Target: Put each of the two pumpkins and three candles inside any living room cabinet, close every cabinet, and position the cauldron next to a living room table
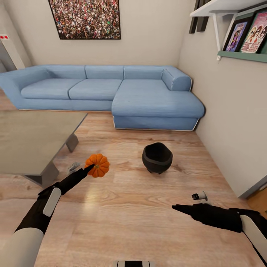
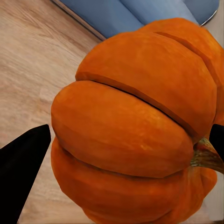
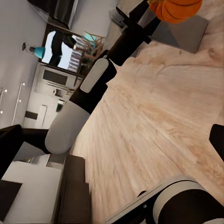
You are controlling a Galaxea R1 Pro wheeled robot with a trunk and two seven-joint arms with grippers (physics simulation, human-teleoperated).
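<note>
We're looking down over the light wood floor of the living room, and our left gripper (image 1: 90, 167) has a pumpkin (image 1: 98, 165) clamped in its fingers, held out just off the near corner of the glass-topped table (image 1: 33, 141). From the left wrist, that pumpkin (image 2: 135, 126) bulges right up against the lens, ribbed and bright orange, its stem poking out at one side, with a dark finger (image 2: 21, 163) pressed in on one flank and another on the opposite flank. The cauldron (image 1: 157, 157) sits on the floor, black and wide-mouthed, a little apart from the pumpkin and in front of the blue corner sofa (image 1: 111, 92), well clear of the table's surface. Our right gripper (image 1: 177, 208) reaches across low over the floorboards; from the right wrist we catch its two dark fingers (image 3: 9, 149) spread wide with nothing between them. That same view looks across the floor at our left arm (image 3: 93, 88) and the orange pumpkin at its tip. A small white object (image 1: 199, 195) lies on the floor just beyond the right gripper; we can't tell what it is
</note>
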